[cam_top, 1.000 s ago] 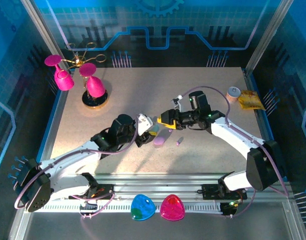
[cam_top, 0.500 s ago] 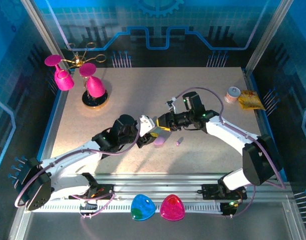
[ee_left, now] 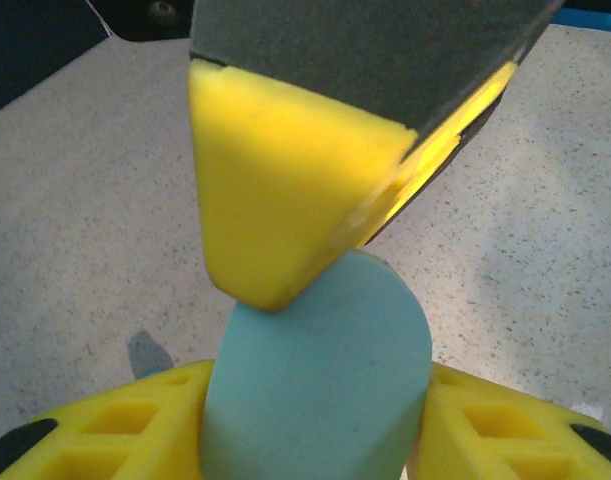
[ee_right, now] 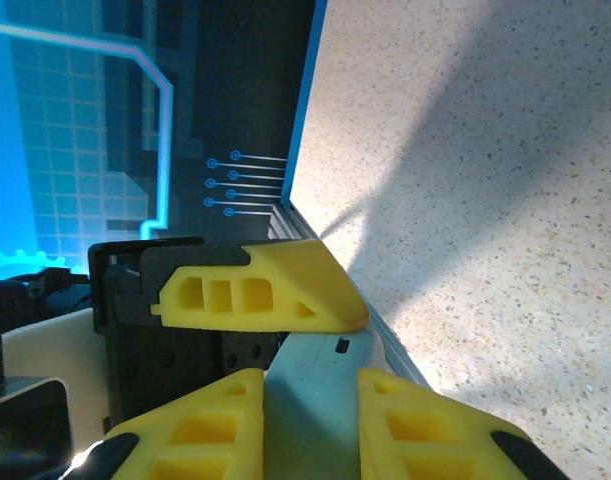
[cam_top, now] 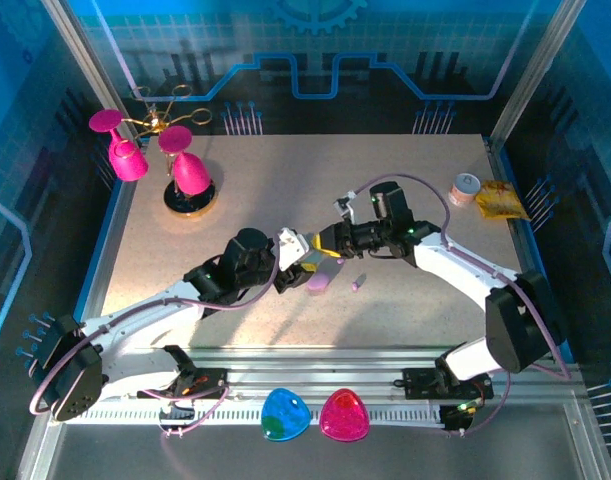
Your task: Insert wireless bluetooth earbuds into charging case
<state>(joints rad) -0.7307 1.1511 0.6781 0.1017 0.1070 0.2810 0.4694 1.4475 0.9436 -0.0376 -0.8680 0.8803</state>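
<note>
Above the surface's middle, the pale case [ee_left: 320, 330] is hanging between the left gripper [ee_left: 320, 405] and the right gripper [ee_right: 313, 400], its long axis running from one to the other. The right jaws are clamping one end; I cannot tell whether the left jaws are pressing the other. A purple earbud [cam_top: 358, 283] is lying beside the purple case [cam_top: 320, 281], its long axis running near edge to far edge.
</note>
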